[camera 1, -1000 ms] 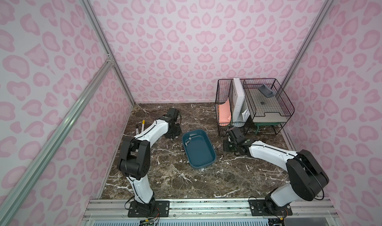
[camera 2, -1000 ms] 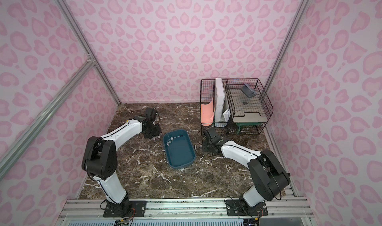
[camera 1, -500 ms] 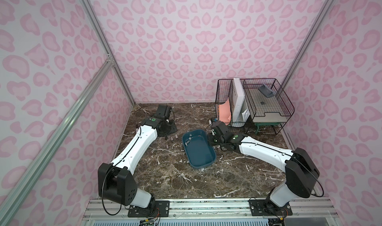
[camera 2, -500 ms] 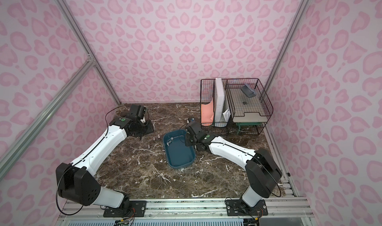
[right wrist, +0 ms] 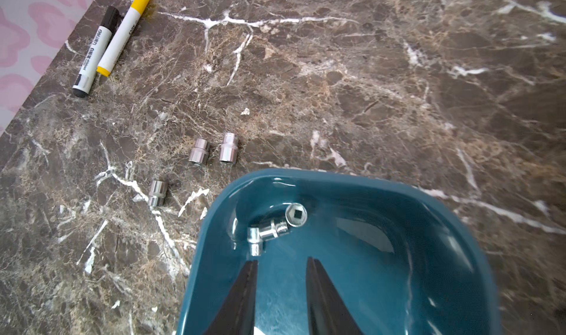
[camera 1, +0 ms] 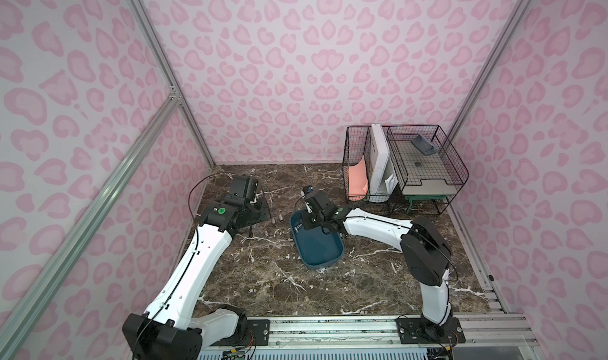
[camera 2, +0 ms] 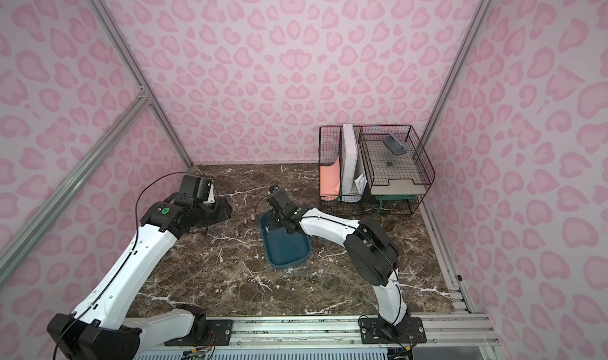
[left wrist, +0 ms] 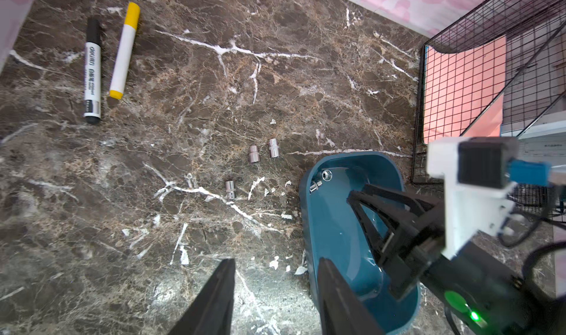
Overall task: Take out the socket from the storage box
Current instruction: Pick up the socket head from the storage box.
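Fingers of the right gripper (right wrist: 281,260) stand moderately apart with nothing between them, their tips low inside the blue box (right wrist: 337,177), above its bare floor. Just ahead of one tip sits a small socket (right wrist: 254,241); whether it touches that finger I cannot tell. Against it a second socket (right wrist: 272,228) lies on its side, and next to that an upright socket (right wrist: 296,215) shows its square hole. All three huddle in the box corner in front of the jaws. Past the rim, on the marble table (right wrist: 367,73), a first loose socket (right wrist: 199,151) rests just beside a second loose socket (right wrist: 228,148), with a third loose socket (right wrist: 157,192) apart from them and nearer the jaws. Farther out, a black marker (right wrist: 92,51) and a yellow marker (right wrist: 124,32) lie side by side near the table's edge by the wall. The left gripper (left wrist: 277,261) hangs over the table just outside the box's long wall, its fingers set wider apart and empty, with the loose sockets ahead of it. A black wire rack (camera 1: 404,164) stands beyond the box, well apart from both pairs of jaws.
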`<state>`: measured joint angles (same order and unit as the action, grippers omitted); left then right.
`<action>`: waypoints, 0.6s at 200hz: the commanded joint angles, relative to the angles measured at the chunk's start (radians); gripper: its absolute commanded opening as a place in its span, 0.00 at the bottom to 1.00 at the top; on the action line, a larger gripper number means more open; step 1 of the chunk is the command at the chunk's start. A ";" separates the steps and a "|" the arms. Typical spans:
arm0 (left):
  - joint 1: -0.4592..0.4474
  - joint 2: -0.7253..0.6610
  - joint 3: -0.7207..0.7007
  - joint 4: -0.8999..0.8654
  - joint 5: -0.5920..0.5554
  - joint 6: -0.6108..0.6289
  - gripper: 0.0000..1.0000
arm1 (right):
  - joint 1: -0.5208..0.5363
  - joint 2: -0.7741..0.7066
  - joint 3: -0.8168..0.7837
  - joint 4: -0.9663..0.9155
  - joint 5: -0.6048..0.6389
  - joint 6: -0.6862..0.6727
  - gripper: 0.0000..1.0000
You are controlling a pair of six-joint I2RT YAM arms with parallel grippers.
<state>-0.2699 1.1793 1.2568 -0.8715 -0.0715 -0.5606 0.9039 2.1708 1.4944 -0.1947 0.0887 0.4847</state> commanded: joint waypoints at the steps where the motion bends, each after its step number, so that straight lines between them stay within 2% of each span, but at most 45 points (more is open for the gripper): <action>1: 0.001 -0.044 -0.005 -0.012 -0.029 0.029 0.49 | 0.002 0.033 0.033 0.037 -0.035 -0.013 0.35; 47: 0.000 -0.100 -0.007 -0.012 -0.047 0.048 0.50 | 0.002 0.110 0.092 0.032 -0.038 -0.026 0.37; 120: -0.001 -0.092 -0.006 -0.009 -0.039 0.048 0.50 | -0.002 0.202 0.168 -0.025 0.000 -0.028 0.33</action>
<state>-0.2695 1.0878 1.2488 -0.8833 -0.1097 -0.5209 0.9028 2.3661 1.6531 -0.2127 0.0662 0.4576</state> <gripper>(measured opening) 0.501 0.337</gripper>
